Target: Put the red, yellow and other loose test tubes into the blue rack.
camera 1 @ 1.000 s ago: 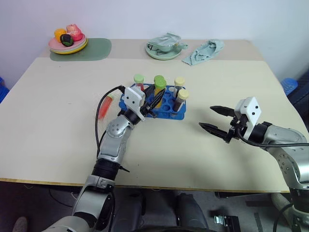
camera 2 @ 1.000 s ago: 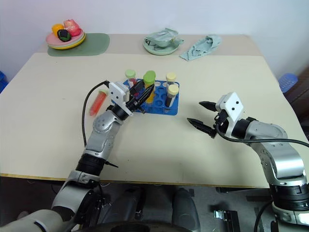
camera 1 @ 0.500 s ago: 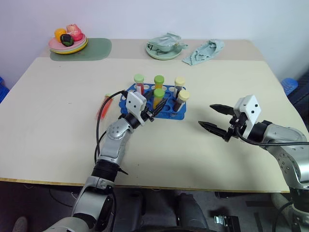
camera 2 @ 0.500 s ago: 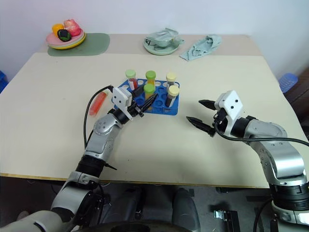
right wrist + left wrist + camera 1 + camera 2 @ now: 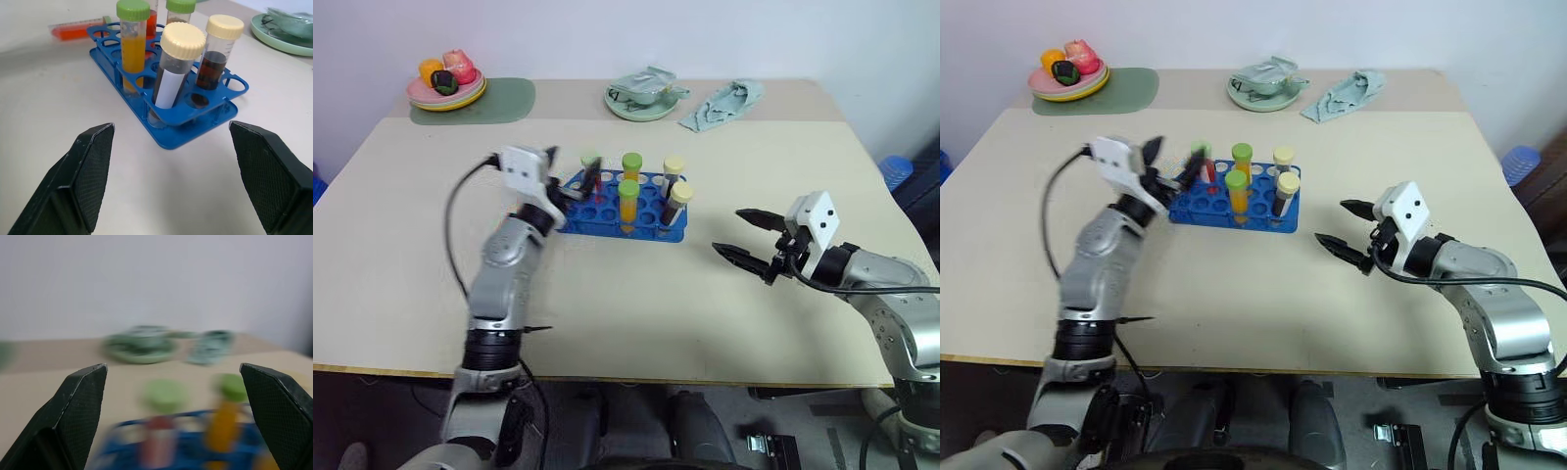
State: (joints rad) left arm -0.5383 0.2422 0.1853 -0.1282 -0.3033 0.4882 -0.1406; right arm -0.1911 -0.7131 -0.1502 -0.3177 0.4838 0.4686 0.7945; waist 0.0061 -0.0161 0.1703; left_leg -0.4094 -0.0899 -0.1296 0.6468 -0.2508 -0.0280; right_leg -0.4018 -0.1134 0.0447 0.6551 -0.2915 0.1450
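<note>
The wide table [image 5: 636,294] in front of the blue rack [image 5: 607,220] is being left bare, so a free passage is being offered there. The rack's near side is being blocked by upright tubes [image 5: 133,44], while its holes at the left end are being kept free. A red tube [image 5: 78,30] is being seen lying on the table just left of the rack. The far edge is being occupied by a fruit plate [image 5: 445,93], a green dish [image 5: 641,101] and a cloth [image 5: 724,103].
</note>
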